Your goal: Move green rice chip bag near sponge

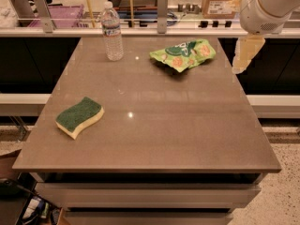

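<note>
Camera view shows the green rice chip bag (183, 54) lying crumpled and flat on the far part of the table (187, 139), a bit right of the middle. Nothing is holding it. It rests on the table top by itself, so the job has not really begun yet.

The sponge (79, 117) sits on the near left part of the table, green side up. It is well apart from the bag, with a lot of bare table between them. The bag will have to go across the table, toward the left and toward the front, to end up beside it.

A water bottle (112, 32) stands upright at the far left, near the bag but not touching it. It is not between the bag and the sponge, so I think it should not get in the way.

The gripper (244, 55) hangs just past the right edge of the table, off to the right of the bag and higher than the table top. It has nothing in it. It is spread wide apart. The white arm (269, 6) comes in from the top right corner. I think the gripper is there because it must reach the bag first.
</note>
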`<state>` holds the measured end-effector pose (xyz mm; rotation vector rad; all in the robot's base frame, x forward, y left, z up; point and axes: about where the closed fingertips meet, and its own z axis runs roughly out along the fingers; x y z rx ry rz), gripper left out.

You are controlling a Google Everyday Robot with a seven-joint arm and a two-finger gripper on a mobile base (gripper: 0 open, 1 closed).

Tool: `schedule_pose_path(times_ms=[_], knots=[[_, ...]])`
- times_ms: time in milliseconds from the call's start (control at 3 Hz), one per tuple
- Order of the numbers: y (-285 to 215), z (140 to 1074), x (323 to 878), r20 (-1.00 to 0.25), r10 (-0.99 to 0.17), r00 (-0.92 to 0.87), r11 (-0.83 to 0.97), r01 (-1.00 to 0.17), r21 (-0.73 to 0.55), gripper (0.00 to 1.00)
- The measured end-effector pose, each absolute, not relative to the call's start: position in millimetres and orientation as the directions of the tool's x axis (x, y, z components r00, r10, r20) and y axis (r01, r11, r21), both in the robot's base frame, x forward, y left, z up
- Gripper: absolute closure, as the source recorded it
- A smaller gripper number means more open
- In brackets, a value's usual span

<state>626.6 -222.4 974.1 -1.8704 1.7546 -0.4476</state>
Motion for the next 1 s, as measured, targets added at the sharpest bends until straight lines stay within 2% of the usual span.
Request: schedule_pose_path(times_ms=[1000], knots=[[-192.2,931.0,690.9,-0.078,-0.959,0.273,-0.201,-0.847,-0.491,0.0]])
